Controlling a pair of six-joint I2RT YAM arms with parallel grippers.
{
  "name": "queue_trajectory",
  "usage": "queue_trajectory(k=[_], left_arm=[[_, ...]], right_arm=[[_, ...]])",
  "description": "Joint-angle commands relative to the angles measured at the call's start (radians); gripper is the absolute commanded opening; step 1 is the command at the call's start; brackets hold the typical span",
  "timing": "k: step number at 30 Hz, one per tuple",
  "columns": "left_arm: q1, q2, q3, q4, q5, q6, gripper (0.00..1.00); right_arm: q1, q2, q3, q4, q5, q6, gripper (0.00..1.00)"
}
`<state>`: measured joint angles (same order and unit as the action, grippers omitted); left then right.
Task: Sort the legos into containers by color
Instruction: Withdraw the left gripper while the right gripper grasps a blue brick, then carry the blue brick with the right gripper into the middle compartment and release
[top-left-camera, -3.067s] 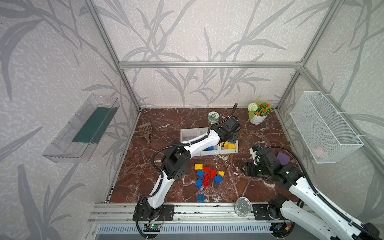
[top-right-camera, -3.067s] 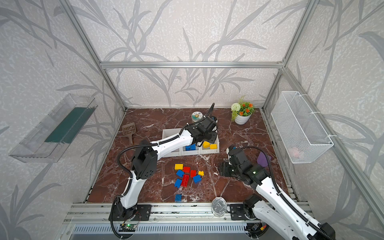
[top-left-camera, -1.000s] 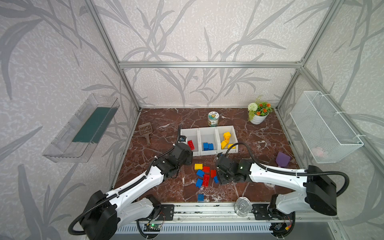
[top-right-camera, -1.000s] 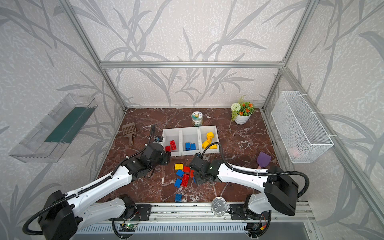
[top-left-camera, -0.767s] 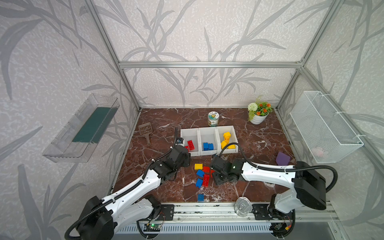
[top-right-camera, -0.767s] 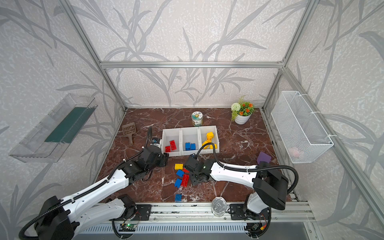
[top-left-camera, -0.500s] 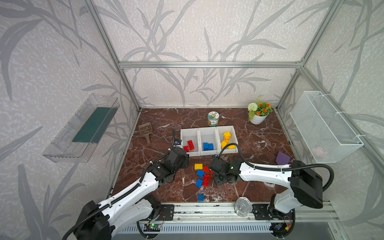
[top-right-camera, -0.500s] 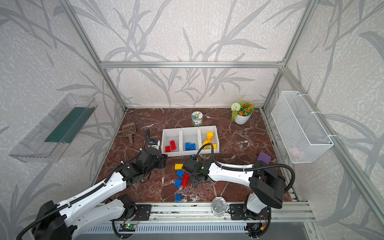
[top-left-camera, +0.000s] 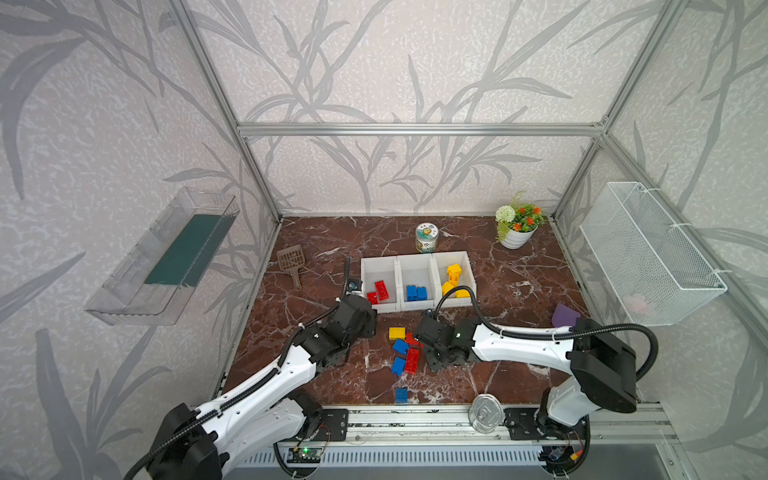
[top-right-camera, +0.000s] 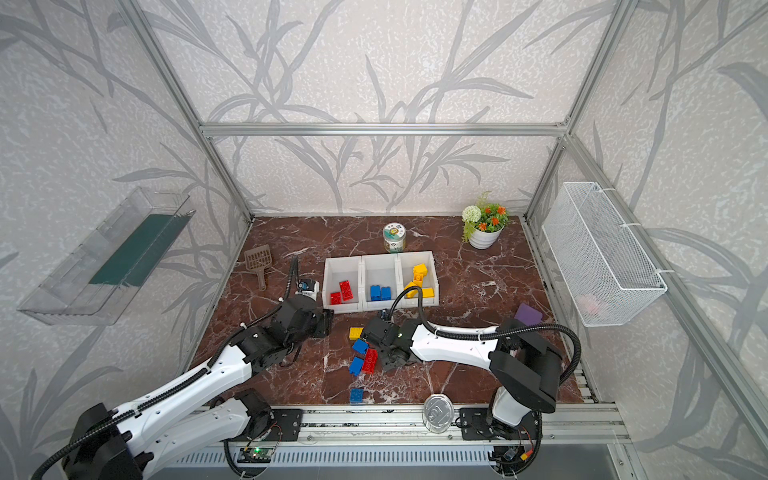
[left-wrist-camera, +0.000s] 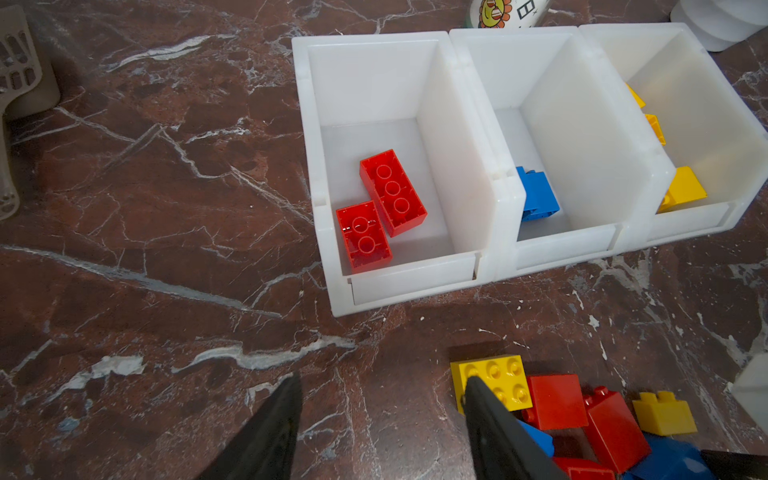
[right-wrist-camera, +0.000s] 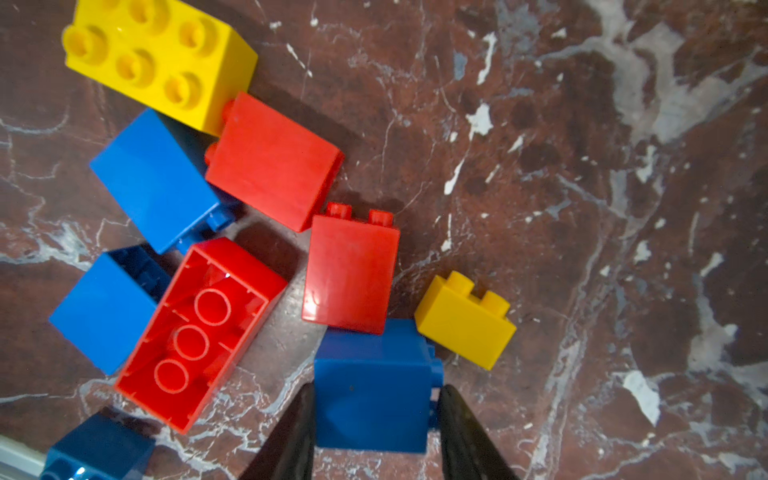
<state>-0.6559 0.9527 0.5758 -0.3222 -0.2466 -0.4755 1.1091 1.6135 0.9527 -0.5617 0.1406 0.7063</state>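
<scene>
The right fingers (right-wrist-camera: 291, 440) clamp a blue brick (right-wrist-camera: 374, 390) whose flanks lie free at the pile's (right-wrist-camera: 195, 332) edge, likely for the middle bin (left-wrist-camera: 582, 145); the left fingers (left-wrist-camera: 270, 428) hang spread, empty, mid-worktop (left-wrist-camera: 166, 208).

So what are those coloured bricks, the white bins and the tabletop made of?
Bricks: hard moulded plastic, glossy; light glints off smooth faces and studs.
Bins: probably white plastic, smooth and satin; thin moulded walls and rims.
Tabletop: looks like polished red-brown marble with white veins, possibly a printed sheet.
</scene>
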Motion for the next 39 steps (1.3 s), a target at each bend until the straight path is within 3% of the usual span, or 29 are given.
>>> queue_trajectory(k=[1, 13, 19, 26, 33, 37, 39], left_arm=[[0.005, -0.020, -0.010, -0.018, -0.021, -0.023, 0.65], [0.005, -0.029, -0.011, -0.030, -0.028, -0.025, 0.65], [0.005, -0.047, -0.016, -0.044, -0.028, -0.027, 0.65], [0.006, -0.101, -0.040, -0.061, -0.021, -0.051, 0.65], [0.004, -0.157, -0.074, -0.060, 0.015, -0.083, 0.65], [0.004, -0.179, -0.086, -0.071, 0.017, -0.094, 0.64], [0.004, -0.188, -0.089, -0.079, 0.014, -0.097, 0.65]], right_arm=[[0.010, 0.034, 0.008, -0.004, -0.007, -0.004, 0.39], [0.006, -0.049, 0.099, -0.119, 0.082, -0.033, 0.37], [-0.054, -0.029, 0.228, -0.150, 0.092, -0.168, 0.37], [-0.207, 0.081, 0.392, -0.082, 0.069, -0.295, 0.37], [-0.308, 0.267, 0.571, -0.093, 0.040, -0.334, 0.38], [-0.340, 0.319, 0.624, -0.095, 0.022, -0.324, 0.42], [-0.344, 0.329, 0.646, -0.104, 0.031, -0.327, 0.49]])
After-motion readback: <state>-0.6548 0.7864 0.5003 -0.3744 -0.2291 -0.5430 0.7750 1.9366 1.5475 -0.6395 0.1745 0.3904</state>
